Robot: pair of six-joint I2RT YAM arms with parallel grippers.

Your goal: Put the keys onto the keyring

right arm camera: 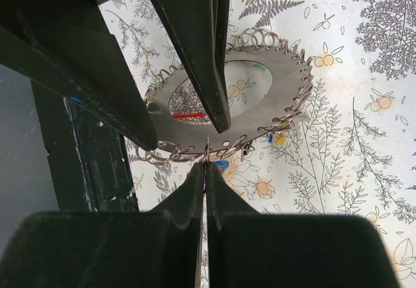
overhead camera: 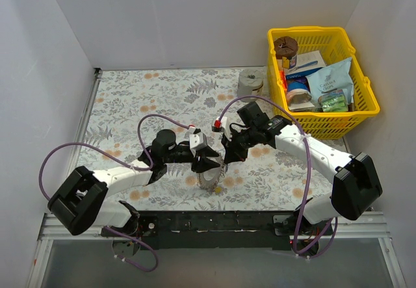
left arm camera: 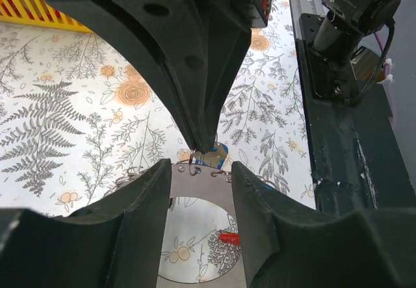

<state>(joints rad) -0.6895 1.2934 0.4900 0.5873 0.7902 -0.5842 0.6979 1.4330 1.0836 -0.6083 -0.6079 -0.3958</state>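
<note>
Overhead wide; both wrist views close on keyring (right arm camera: 289,93)

The tablecloth (overhead camera: 130,99) is white with grey ferns and orange blossoms. Upper right, the basket (overhead camera: 325,127) is yellow; the keyring (right arm camera: 289,99) is silvery grey.

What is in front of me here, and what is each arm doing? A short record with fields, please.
keyring: flat grey ring, its edge lined with wire loops
left gripper: fingers parted at the keyring; firm grip unclear
right gripper: shut, seemingly pinching a wire loop at the ring's edge
red key: seen through the ring's hole
yellow key: at the ring's rim
table: flower-patterned surface
yellow basket: far right, filled with packages
</note>
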